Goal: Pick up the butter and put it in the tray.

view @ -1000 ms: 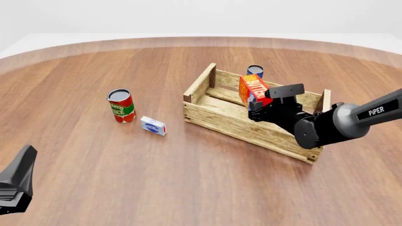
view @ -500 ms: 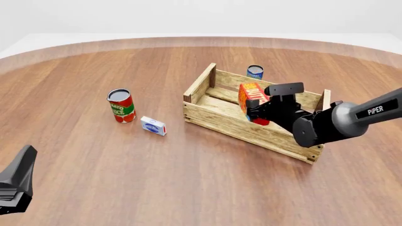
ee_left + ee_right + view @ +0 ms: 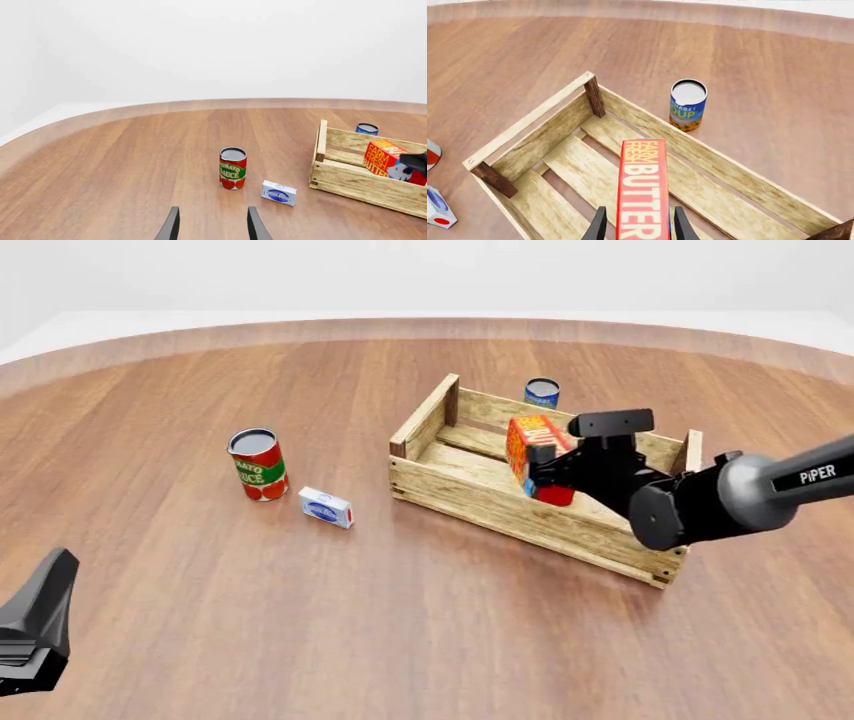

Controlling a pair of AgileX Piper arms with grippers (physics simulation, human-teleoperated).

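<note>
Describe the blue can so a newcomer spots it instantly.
Find the wooden crate, the biggest thing on the table. Just beyond its far wall, outside it, stands a small blue can with a pale top and yellow lettering. The only other can is red and green, well to the crate's left beside a small white-and-blue box.

The front view looks down the table from high behind the arms. The left wrist view sits low and far back, facing the tray at frame right. The right wrist view hangs close above that tray — shared by all three.
</note>
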